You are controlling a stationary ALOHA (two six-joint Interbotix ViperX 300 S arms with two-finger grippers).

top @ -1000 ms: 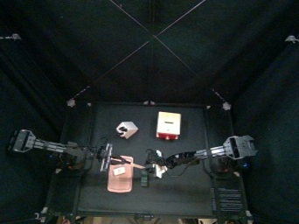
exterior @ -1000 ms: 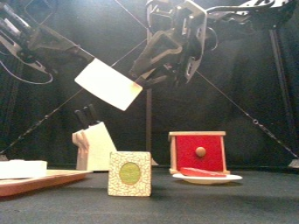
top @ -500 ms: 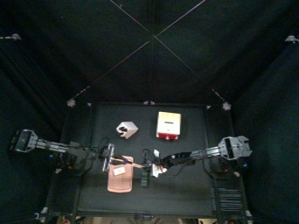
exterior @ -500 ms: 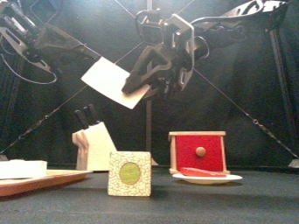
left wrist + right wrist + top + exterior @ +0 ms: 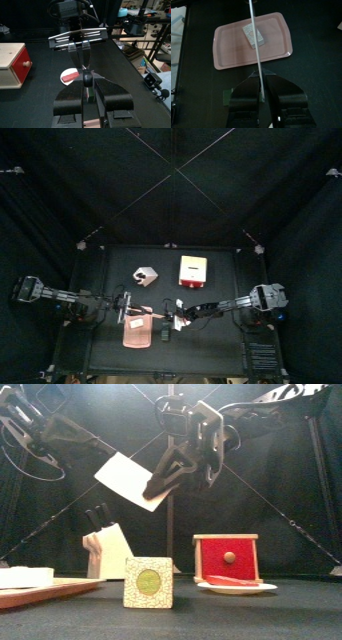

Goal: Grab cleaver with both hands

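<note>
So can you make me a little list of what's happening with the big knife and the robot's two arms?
cleaver: up in the air above the table, tilted, held at both ends
left tool: shut on the cleaver's near end
right tool: closed on the cleaver's thin edge
under the cleaver: pink tray with a small block on it
red box: standing on the table, not touched
plate: in front of the red box, something red on it
knife block: standing on the table

place: robot lab | evidence: black curtains (image 5: 171, 188), equipment racks (image 5: 143, 25)
</note>
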